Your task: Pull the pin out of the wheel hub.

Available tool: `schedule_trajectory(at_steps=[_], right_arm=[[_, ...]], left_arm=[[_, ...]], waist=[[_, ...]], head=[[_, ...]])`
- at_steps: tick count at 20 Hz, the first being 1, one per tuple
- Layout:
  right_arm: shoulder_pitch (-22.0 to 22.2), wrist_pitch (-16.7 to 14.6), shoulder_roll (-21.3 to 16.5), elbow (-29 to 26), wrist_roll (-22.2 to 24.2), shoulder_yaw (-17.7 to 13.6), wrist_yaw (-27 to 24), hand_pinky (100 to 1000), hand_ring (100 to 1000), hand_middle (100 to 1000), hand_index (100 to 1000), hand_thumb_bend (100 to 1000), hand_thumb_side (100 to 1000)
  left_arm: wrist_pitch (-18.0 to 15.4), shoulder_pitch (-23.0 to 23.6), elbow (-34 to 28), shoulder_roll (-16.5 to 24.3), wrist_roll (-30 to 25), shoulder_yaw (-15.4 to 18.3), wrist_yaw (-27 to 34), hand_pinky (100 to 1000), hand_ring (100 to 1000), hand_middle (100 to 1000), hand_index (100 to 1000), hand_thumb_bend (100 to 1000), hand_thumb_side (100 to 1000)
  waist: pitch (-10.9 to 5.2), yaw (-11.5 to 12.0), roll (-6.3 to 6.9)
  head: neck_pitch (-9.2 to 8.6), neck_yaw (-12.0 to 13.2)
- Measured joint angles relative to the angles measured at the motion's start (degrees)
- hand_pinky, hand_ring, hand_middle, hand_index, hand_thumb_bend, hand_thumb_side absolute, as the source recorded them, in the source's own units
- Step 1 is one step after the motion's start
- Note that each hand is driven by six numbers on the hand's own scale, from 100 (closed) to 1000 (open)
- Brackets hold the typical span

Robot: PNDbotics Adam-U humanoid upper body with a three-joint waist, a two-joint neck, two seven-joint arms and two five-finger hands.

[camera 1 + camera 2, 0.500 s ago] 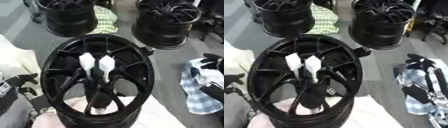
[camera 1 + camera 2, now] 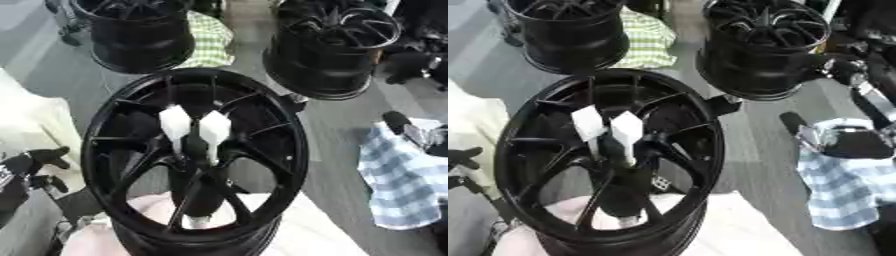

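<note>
A black spoked wheel hub stands tilted in the middle, resting on a pale padded surface. Two white pointed pin pieces stick up side by side from its centre. No hand touches them. My left hand shows at the lower left edge, beside the rim, fingers spread and holding nothing. My right hand is held open above a blue checked cloth to the right, apart from the hub; its fingers show at the upper right.
Two more black wheels stand behind, one at upper left and one at upper right. A green checked cloth lies between them. A white cloth lies at the left, on grey floor.
The view has shifted slightly. The hub, pins and left hand have not visibly moved; my right hand has.
</note>
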Motion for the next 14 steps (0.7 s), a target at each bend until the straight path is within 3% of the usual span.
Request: schedule_trajectory(at_steps=[6, 13, 14], right_arm=[[-8.9, 0.0, -1.9, -0.3, 16.9, 4.6, -5.1, 830, 831, 856, 945, 295, 322], [-19.8, 5.7, 0.4, -0.3, 32.3, 9.6, -6.2, 881, 897, 913, 961, 308, 301], [-21.0, 6.7, 1.1, -0.3, 33.7, 10.1, -5.9, 893, 911, 920, 965, 259, 282]], left_arm=[[0.7, -0.6, -0.5, 0.0, 0.0, -0.5, 0.1, 563, 1000, 640, 803, 100, 832], [1.4, -1.4, -1.1, 0.0, 0.0, -1.1, 0.7, 562, 1000, 640, 803, 100, 829], [1.5, -1.5, -1.2, 0.0, 0.0, -1.2, 0.7, 562, 1000, 641, 803, 100, 831]], waist=[[0.15, 0.9, -0.5], [0.52, 2.4, -0.66], [0.62, 2.6, -0.63]], head=[[0.0, -1.4], [0.0, -3.3], [0.0, -3.6]])
